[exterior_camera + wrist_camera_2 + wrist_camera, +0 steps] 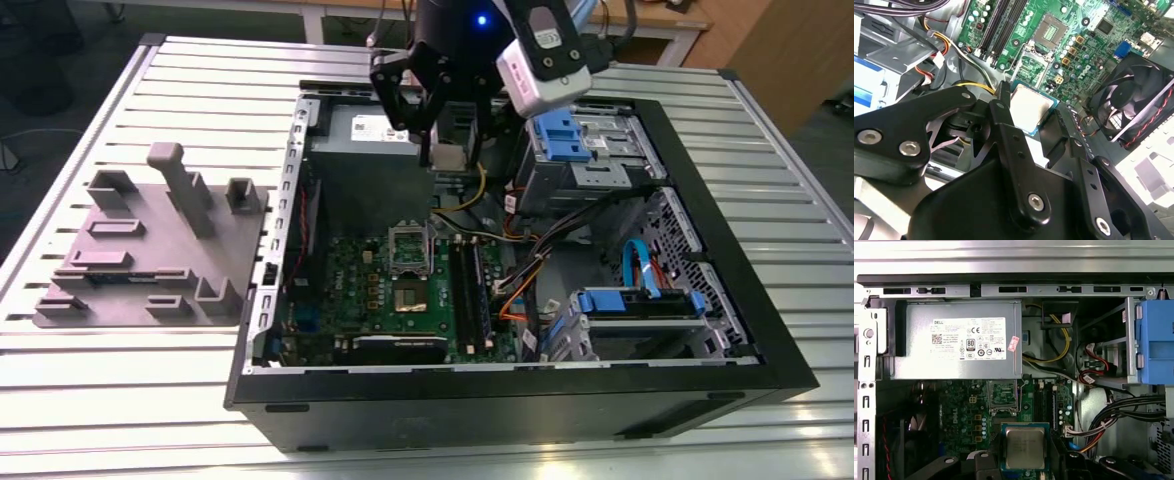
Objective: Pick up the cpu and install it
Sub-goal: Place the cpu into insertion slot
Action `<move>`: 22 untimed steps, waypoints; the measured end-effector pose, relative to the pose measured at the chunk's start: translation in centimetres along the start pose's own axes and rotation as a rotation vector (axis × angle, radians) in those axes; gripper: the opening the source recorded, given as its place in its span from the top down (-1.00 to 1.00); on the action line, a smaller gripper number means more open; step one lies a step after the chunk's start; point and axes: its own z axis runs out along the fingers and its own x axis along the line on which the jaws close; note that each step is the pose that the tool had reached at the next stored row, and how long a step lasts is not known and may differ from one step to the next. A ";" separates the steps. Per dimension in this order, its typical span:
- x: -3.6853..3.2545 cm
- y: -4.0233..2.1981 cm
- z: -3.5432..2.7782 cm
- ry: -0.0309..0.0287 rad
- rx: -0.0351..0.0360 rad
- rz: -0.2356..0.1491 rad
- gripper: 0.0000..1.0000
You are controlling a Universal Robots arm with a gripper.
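Slatted metal table is seen under an open PC case, laid on its side w/ the inside exposed. Gripper is held above the case's far end, jaws clenched on the cpu, which is gripped by two opposite edges & held clear of the board. In the first wrist view the cpu is seen face-on, silvery top w/ a thin green rim, pinched between black fingers. In the second wrist view the chip is seen at an angle, w/ a finger pressed to its edge. Metal-framed socket is seen apart from the chip, lower down on the green mobo. Grey PSU box w/ a white label is set just beyond the socket, against the case wall. Black fan is mounted beside the board. Blue drive brackets are fitted at the exterior view's right, w/ bundled cables run across toward the board. Grey fixture tray is laid on the table at the exterior view's left, well apart from the chip & just beside the case.
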 end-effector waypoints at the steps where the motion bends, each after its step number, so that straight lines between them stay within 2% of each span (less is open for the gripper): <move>1: 0.00 -0.01 0.08 0.0000 0.0000 0.000 0.06; 10: 0.09 -0.41 0.68 0.0000 -0.0002 -0.001 0.06; 17: 0.33 -1.01 1.01 0.0014 -0.0001 -0.020 0.06; 22: 0.43 -1.70 1.31 0.0032 -0.0002 -0.031 0.06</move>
